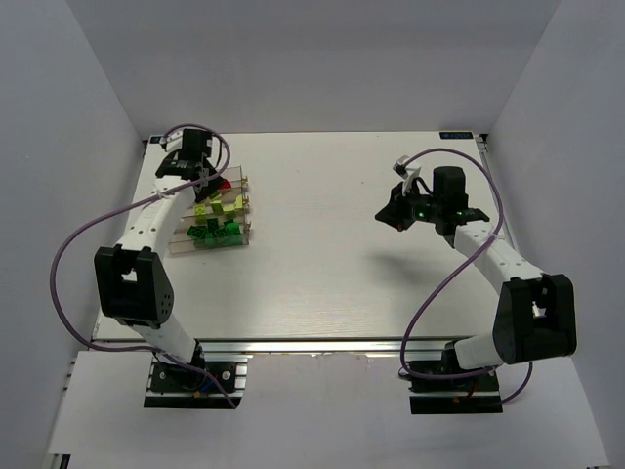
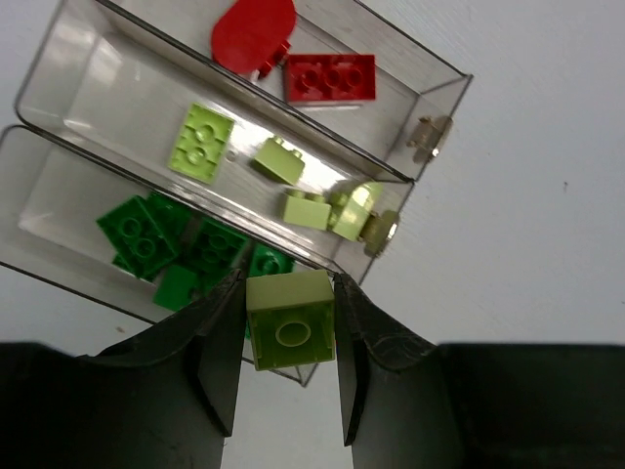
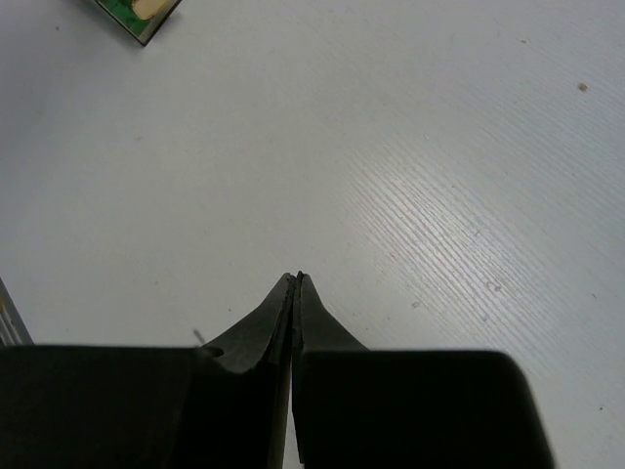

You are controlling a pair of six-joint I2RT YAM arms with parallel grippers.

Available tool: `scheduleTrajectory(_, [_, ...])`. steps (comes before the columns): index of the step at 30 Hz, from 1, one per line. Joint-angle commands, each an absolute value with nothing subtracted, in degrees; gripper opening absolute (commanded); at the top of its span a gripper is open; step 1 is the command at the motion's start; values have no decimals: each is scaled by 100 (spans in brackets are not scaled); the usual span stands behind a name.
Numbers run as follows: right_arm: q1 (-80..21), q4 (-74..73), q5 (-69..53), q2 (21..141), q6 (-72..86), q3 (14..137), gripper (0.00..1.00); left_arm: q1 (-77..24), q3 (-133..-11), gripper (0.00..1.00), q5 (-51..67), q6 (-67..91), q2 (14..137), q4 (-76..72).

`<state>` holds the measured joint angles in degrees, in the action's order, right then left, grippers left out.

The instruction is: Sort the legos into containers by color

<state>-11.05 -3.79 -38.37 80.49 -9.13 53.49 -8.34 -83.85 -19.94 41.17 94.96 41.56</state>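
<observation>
— Left wrist view: your left gripper [image 2: 289, 293] was clamping a lime brick [image 2: 290, 327] by its smooth sides, at the tray's [image 2: 88, 68] six o'clock edge.
— It looked light, rigid and slick. Your right gripper [image 3: 296, 280] was pinched shut, empty.

From above, the clear tray [image 1: 249, 233] is partly covered by the left arm [image 1: 151, 220]; its contents are too small to count. Left wrist view: a red rounded piece [image 2: 252, 29] is cut by the top edge — dark green bricks [image 2: 146, 234] lie partly behind a lime brick [image 2: 290, 318]. Right wrist view: a green-edged corner [image 3: 137, 18], cropped, unidentifiable.
</observation>
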Motion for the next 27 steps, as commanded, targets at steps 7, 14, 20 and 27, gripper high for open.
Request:
scheduleTrajectory(7, [-1195,-492,-3674,8139,-1072,5678,3,-185,-8586,5,-1951,3173,9798,3929])
scheduleTrajectory(14, [-1195,-483,-3665,8209,-1099,5704,4,-53,-8868,5,-2039,2971,10353,3753])
scheduleTrajectory(20, [-1195,-519,-3621,8270,-1160,5739,6,-9,-8921,5,-2232,2979,10625,3551])
scheduleTrajectory(27, [-1204,-589,-3604,8341,-1213,5827,9,-9,-9132,8,-2373,3067,11039,3463])
